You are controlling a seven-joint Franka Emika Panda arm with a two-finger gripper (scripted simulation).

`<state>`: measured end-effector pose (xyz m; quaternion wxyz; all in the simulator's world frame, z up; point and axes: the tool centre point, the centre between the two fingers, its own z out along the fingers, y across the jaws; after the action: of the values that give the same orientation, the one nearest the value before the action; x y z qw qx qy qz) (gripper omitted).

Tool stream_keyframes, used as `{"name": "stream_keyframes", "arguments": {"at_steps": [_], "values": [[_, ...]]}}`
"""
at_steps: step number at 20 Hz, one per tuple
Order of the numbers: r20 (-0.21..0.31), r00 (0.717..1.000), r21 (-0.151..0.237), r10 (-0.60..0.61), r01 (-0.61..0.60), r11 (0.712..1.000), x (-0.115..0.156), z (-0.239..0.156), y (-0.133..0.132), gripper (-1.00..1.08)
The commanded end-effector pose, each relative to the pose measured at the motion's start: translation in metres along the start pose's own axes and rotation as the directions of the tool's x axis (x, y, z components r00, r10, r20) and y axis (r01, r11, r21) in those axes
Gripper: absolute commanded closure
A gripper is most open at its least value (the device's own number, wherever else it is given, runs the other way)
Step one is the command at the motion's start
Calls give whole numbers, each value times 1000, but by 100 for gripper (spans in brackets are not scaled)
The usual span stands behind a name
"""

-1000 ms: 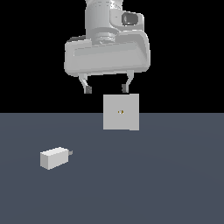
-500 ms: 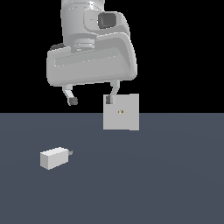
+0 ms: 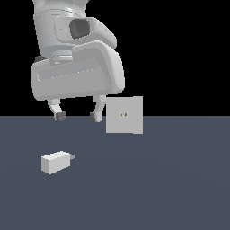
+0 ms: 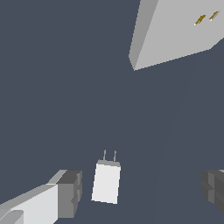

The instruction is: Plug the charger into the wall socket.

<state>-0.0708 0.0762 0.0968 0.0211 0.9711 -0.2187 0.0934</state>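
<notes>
The charger (image 3: 55, 162) is a small off-white block lying on the dark grey floor at the exterior view's left, its short grey prongs pointing toward the exterior view's right. It also shows in the wrist view (image 4: 106, 182), prongs toward the wall socket. The wall socket (image 3: 125, 115) is a flat light-grey upright square plate with a tiny gold mark at its centre; it also shows in the wrist view (image 4: 175, 30). My gripper (image 3: 76, 117) is open and empty, hanging above the floor, above and behind the charger and just left of the socket. Its fingertips (image 4: 70, 192) flank the charger in the wrist view.
The dark grey floor (image 3: 170, 188) stretches flat around both things. The background behind it is black.
The arm has moved toward the exterior view's left and come lower and closer, from in front of the socket toward the charger. The charger and the socket have not moved.
</notes>
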Motion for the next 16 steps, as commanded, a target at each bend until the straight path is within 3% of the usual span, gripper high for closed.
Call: {"name": "stream_keyframes", "arguments": {"at_steps": [1, 16], "values": [[-12, 1000, -4, 26, -26, 1000, -7, 6, -5, -92], [-54, 991, -23, 120, -121, 992, -31, 28, -26, -92]]}}
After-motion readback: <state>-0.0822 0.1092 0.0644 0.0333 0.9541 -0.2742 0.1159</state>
